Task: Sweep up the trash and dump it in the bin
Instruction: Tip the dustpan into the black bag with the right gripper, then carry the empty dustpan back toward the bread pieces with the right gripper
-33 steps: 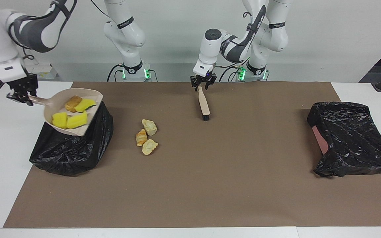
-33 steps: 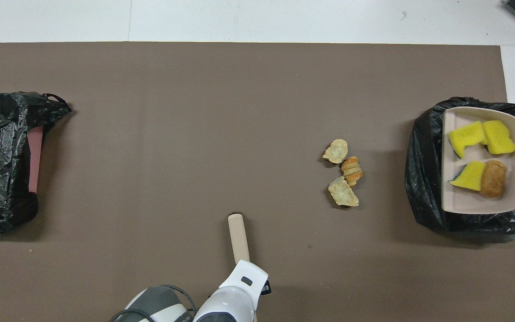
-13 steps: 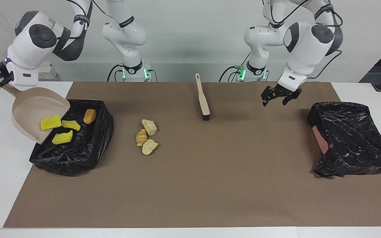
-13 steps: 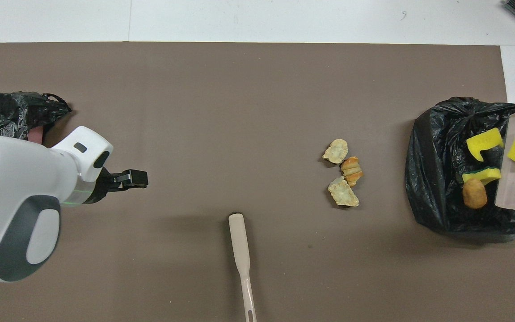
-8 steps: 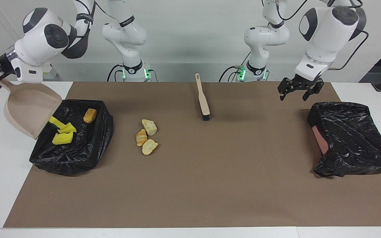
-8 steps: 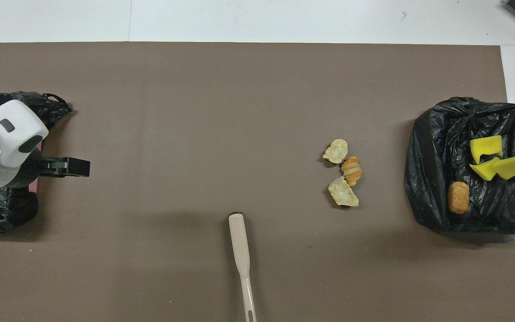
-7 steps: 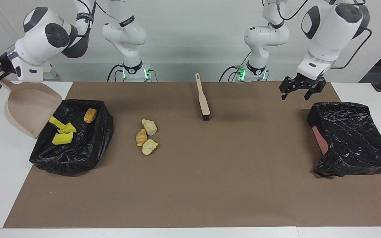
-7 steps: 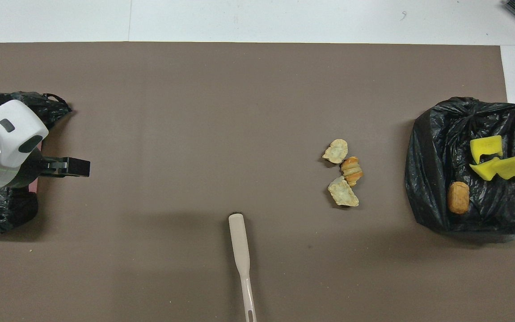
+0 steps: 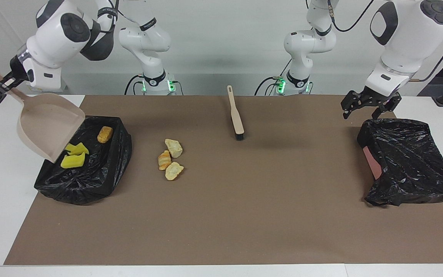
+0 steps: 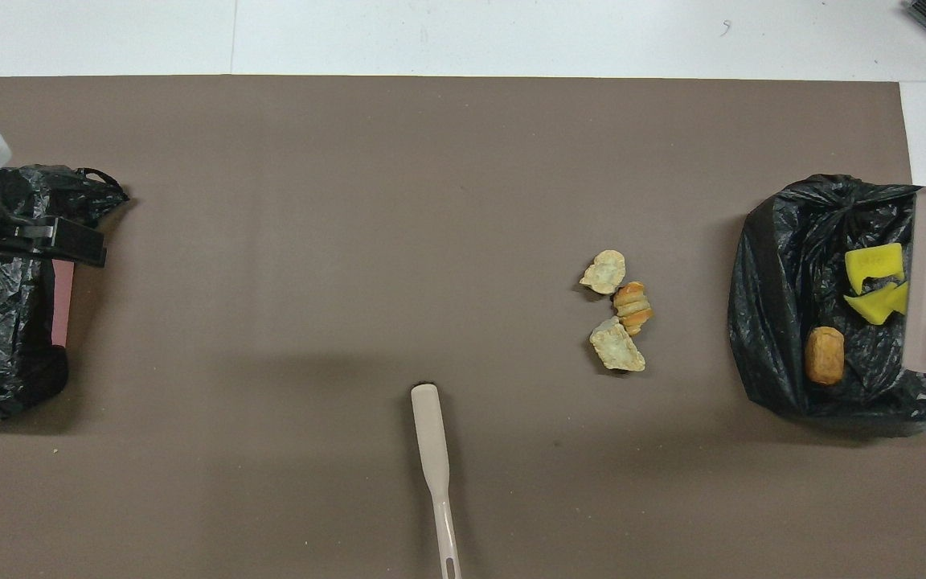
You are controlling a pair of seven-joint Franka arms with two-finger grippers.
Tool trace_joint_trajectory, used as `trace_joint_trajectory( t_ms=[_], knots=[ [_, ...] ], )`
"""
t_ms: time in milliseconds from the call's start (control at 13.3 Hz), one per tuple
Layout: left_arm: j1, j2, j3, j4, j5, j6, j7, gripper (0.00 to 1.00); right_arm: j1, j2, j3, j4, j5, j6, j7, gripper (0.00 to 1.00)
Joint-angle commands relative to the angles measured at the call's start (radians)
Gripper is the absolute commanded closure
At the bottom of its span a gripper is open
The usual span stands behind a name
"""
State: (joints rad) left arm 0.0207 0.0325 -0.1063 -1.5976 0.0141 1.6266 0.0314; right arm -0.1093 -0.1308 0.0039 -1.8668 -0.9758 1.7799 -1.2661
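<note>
Right gripper (image 9: 4,82) clamped on tilted dustpan (image 9: 48,125), upper left of facing view, over bin (image 9: 102,169).
Left gripper (image 9: 369,104), fingers apart, hovered upper right.
Risk: bread pieces (image 9: 170,159) stayed unswept if brush (image 9: 235,115) was ignored.

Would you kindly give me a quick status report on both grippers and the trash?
Right gripper holds dustpan tipped over bin. Left gripper open, over the other bag. Yellow wedges and walnut lump binned; bread pieces on mat, brush lying free.
</note>
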Motion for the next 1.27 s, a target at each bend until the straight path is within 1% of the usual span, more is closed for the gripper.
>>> trace_joint_trajectory(
  t_ms=[0,225,300,450,525,600,750,824,899,974,1124,1199],
  knots=[
    [0.008,0.003,-0.01,0.014,0.018,-0.031,0.005,0.0,0.057,0.029,0.019,0.064,0.063,-0.072,0.054,1.0],
    [0.011,0.003,-0.009,0.019,0.018,-0.018,0.005,0.0,0.12,0.033,0.025,0.069,0.205,-0.071,0.204,1.0],
    [0.011,-0.003,-0.009,0.022,0.015,-0.016,0.005,0.0,0.126,0.037,0.025,0.07,0.265,-0.063,0.262,1.0],
    [0.011,-0.013,-0.006,0.024,0.001,-0.034,-0.001,0.0,0.131,0.04,0.028,0.07,0.429,-0.057,0.359,1.0],
    [0.01,-0.016,-0.006,0.022,0.001,-0.037,-0.007,0.0,0.157,0.045,0.04,0.07,0.515,-0.053,0.429,1.0],
    [0.01,-0.019,-0.007,0.024,-0.002,-0.047,-0.007,0.0,0.184,0.048,0.044,0.07,0.56,-0.051,0.52,1.0],
    [0.01,-0.028,-0.006,0.024,-0.017,-0.065,-0.008,0.0,0.281,0.091,0.051,0.074,0.589,-0.053,0.74,1.0],
    [0.01,-0.034,-0.007,0.018,-0.017,-0.064,-0.007,0.0,0.31,0.111,0.051,0.095,0.632,-0.051,0.831,1.0],
    [0.01,-0.042,-0.006,0.008,-0.017,-0.065,-0.002,0.0,0.35,0.164,0.056,0.151,0.688,-0.06,0.917,1.0],
    [0.01,-0.048,-0.006,-0.004,-0.017,-0.065,-0.001,0.0,0.39,0.212,0.054,0.211,0.719,-0.076,1.004,1.0],
    [0.01,-0.055,-0.004,-0.015,-0.017,-0.06,-0.001,0.0,0.486,0.305,0.056,0.299,0.741,-0.1,1.262,1.0],
    [0.01,-0.059,-0.004,-0.019,-0.017,-0.054,-0.002,0.0,0.52,0.347,0.056,0.326,0.776,-0.1,1.401,1.0]
  ],
)
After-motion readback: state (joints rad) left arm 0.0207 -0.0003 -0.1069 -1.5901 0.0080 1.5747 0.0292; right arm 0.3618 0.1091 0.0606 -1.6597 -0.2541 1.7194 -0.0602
